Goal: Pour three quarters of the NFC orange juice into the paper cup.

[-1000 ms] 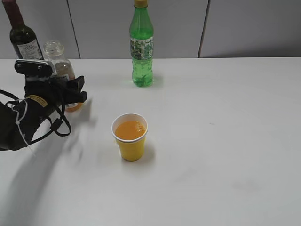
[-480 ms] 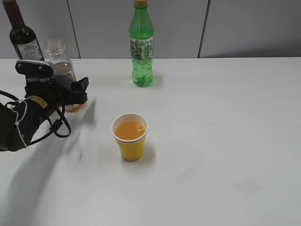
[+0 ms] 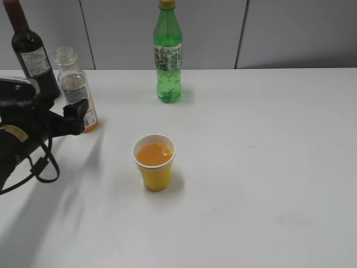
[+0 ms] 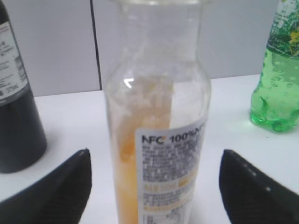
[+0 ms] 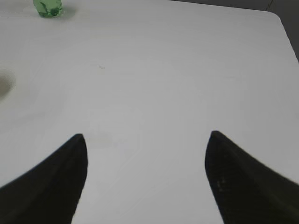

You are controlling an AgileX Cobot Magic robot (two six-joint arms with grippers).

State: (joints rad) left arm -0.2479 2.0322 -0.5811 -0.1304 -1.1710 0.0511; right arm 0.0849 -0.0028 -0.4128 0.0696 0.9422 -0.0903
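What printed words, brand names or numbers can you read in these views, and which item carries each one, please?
"NFC 100%" – white label of the NFC orange juice bottle; the smaller print below it is too blurred to read.
Wine bottle label: print too small to read.
Green soda bottle label: too small to read.
Paper cup: no print visible.

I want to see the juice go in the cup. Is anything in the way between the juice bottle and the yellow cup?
Nothing visible is. Only bare white table lies between the NFC orange juice bottle and the paper cup, which already holds juice. The green soda bottle and wine bottle stand farther back.
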